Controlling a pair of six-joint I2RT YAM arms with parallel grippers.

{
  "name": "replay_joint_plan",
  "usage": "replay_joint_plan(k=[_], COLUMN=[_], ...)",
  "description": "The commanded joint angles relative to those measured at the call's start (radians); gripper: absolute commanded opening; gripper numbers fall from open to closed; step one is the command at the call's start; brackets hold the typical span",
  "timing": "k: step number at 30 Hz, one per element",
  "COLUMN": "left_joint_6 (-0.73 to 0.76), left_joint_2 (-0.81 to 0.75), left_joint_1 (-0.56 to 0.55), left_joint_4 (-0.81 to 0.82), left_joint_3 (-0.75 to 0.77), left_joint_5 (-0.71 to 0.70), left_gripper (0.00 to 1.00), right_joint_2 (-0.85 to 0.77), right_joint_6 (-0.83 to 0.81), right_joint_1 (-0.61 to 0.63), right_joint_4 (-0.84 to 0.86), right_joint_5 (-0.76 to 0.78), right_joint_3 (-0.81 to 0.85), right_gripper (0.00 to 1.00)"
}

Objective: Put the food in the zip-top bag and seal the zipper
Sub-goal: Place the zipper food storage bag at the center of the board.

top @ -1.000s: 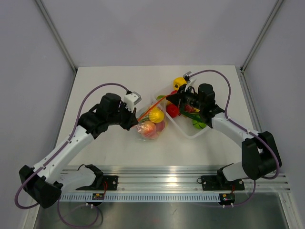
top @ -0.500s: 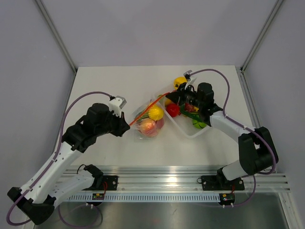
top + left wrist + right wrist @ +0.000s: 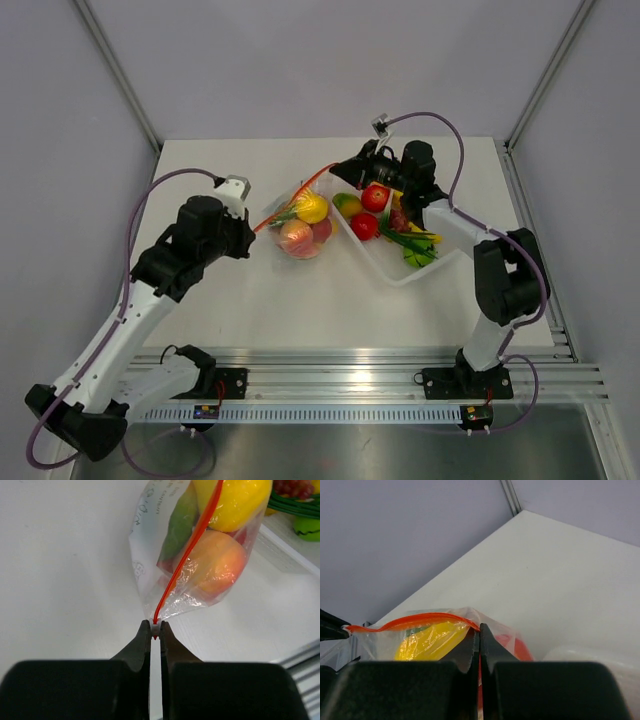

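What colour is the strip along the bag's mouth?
Orange-red zipper; clearest in the left wrist view.

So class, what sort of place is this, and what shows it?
Likely a robotics lab bench: arms bolted to a metal rail, bare grey walls, toy food in a bag.

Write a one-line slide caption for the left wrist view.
Left tool shut on the end of the thin orange-red zipper strip of a clear crinkly plastic bag holding glossy toy fruit.
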Motion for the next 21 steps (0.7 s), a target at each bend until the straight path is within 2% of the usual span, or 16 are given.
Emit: replay_joint_plan(k=[1,4,6,8,9,10,11,12,14,17,21], left_joint_6=[0.101,0.142,0.151,0.148,0.142,0.136,0.125,0.116,0.081,0.033,-0.026], left_joint_2=[0.057,0.059,0.036,0.014,0.008,0.004,-0.010,-0.018,-0.036,-0.081,-0.112], left_joint_1=[0.082,0.113,0.116,0.118,0.118,0.119,0.119,0.118,0.118,0.116,0.118], left_joint_4=[0.135,0.172,0.197,0.171,0.152,0.128,0.077,0.057,0.008,-0.017,-0.023], left_joint_3=[0.115,0.159,0.160,0.151,0.148,0.139,0.130,0.119,0.085,0.073,0.116], left_joint_5=[-0.113,-0.125,-0.127,-0.093,-0.076,-0.026,0.005,0.013,0.051,0.062,0.068], left_gripper=[0.00,0.00,0.00,0.00,0.08,0.21,0.58,0.72,0.87,0.90,0.95], right_joint_2=[0.119,0.234,0.285,0.335,0.337,0.325,0.307,0.261,0.202,0.067,-0.155], right_joint_6=[0.070,0.095,0.092,0.105,0.122,0.127,0.121,0.105,0.026,-0.057,-0.203], right_joint_1=[-0.003,0.020,0.051,0.071,0.076,0.077,0.077,0.077,0.076,0.076,0.077], right_joint_4=[0.168,0.166,0.106,0.091,0.100,0.112,0.146,0.146,0.066,-0.096,-0.346], right_joint_5=[-0.089,-0.118,-0.136,-0.153,-0.146,-0.129,-0.094,-0.075,-0.028,0.023,0.202], right_joint_3=[0.172,0.327,0.432,0.464,0.447,0.418,0.339,0.300,0.225,0.161,0.125], right_gripper=[0.00,0.00,0.00,0.28,0.45,0.72,0.99,0.99,0.99,1.00,0.99])
